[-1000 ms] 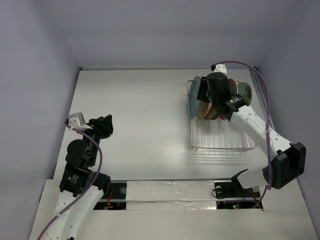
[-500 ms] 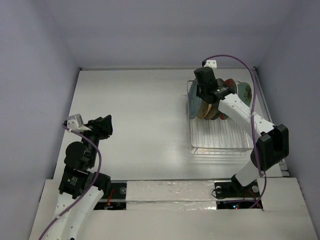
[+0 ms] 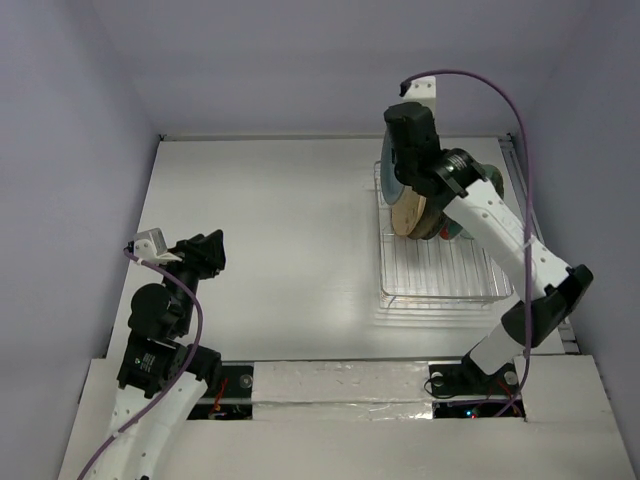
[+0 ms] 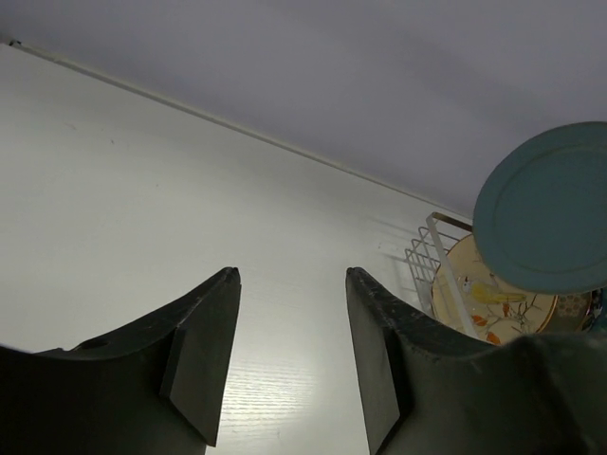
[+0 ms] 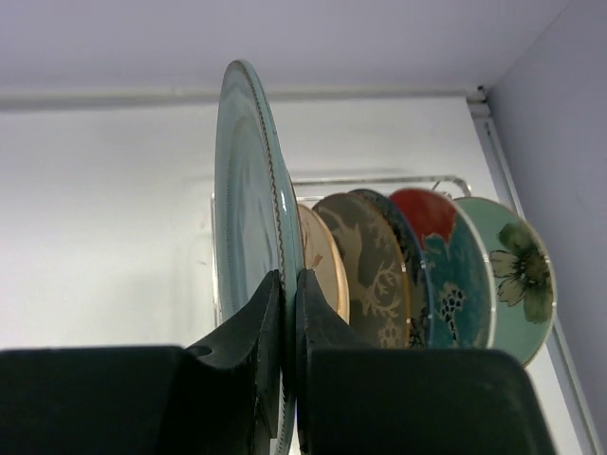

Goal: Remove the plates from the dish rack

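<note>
The right fingers (image 5: 261,327) are clamped on the rim of the blue-grey plate (image 5: 245,190), holding it upright and higher than the other plates (image 5: 370,265) standing in the rack (image 3: 440,285). The left fingers (image 4: 204,351) are apart above the bench (image 3: 280,220), well away from the rack.

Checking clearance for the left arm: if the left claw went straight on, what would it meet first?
Nothing close: ahead of the open left claw lies only bare table, then probably the back wall. The blue-grey plate and dish rack sit off to its right.
</note>
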Robot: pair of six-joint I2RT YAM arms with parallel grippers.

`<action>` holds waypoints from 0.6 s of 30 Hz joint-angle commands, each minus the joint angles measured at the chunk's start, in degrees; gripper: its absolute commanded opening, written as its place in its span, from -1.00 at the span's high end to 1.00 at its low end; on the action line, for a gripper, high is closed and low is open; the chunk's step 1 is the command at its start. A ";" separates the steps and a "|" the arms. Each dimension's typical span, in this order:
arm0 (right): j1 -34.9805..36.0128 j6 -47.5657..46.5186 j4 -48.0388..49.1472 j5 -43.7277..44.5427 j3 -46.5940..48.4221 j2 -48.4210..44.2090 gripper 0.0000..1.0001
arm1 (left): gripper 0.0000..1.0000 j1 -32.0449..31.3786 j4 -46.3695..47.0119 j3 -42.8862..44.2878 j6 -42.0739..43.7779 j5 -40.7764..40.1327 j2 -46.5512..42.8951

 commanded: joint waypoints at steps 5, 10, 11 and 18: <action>1.85 5.25 13.53 -12.56 -4.84 -14.65 1.00 | 0.04 -0.18 2.43 0.01 0.61 0.21 -0.29; 2.37 24.13 37.04 -35.63 -17.24 -11.52 1.00 | -0.01 -0.18 2.34 0.10 0.52 0.21 0.15; 2.38 26.95 39.63 -40.37 -17.69 -9.50 1.00 | -0.01 -0.18 2.26 0.10 0.52 0.21 0.33; 7.13 36.46 44.84 -41.99 -5.40 11.14 1.00 | -0.02 -0.18 2.08 0.18 0.61 0.21 0.50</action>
